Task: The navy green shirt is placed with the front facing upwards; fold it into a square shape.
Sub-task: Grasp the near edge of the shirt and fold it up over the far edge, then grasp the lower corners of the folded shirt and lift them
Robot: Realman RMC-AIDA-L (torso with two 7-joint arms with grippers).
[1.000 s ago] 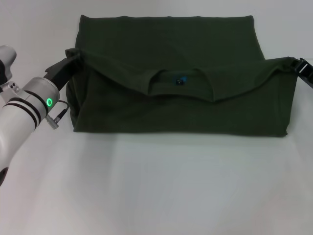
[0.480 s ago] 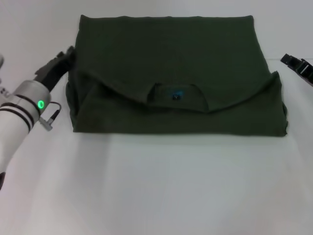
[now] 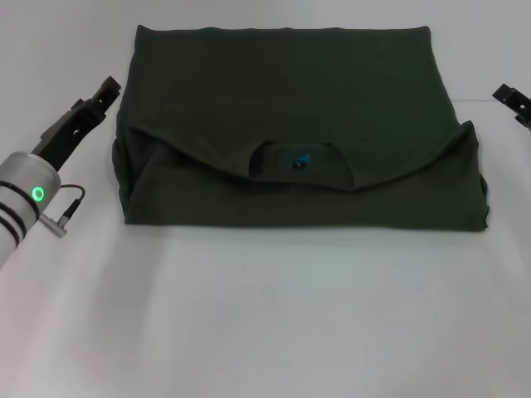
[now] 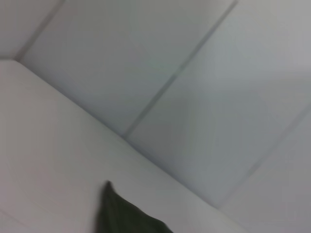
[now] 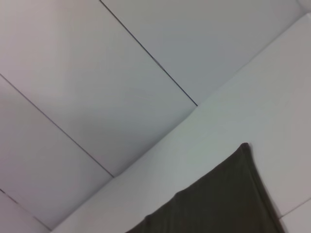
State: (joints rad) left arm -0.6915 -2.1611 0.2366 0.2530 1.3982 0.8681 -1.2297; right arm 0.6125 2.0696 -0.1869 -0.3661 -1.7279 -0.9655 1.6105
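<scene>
The navy green shirt (image 3: 290, 91) lies on the white table, folded into a wide rectangle. Its upper part is turned down toward the near edge, so the round collar (image 3: 274, 157) and small blue label (image 3: 300, 161) sit in the middle. My left gripper (image 3: 93, 101) hovers open just off the shirt's left edge, holding nothing. My right gripper (image 3: 516, 104) shows only at the right border, open and clear of the cloth. A corner of the shirt (image 4: 121, 216) appears in the left wrist view, and another corner (image 5: 218, 199) in the right wrist view.
White table (image 3: 265, 315) stretches in front of the shirt. Both wrist views show a pale panelled wall (image 5: 97, 73) behind the table.
Both grippers have let go of the shirt's folded corners and drawn outward, left to the left, right to the right. The released fold has settled flat.
</scene>
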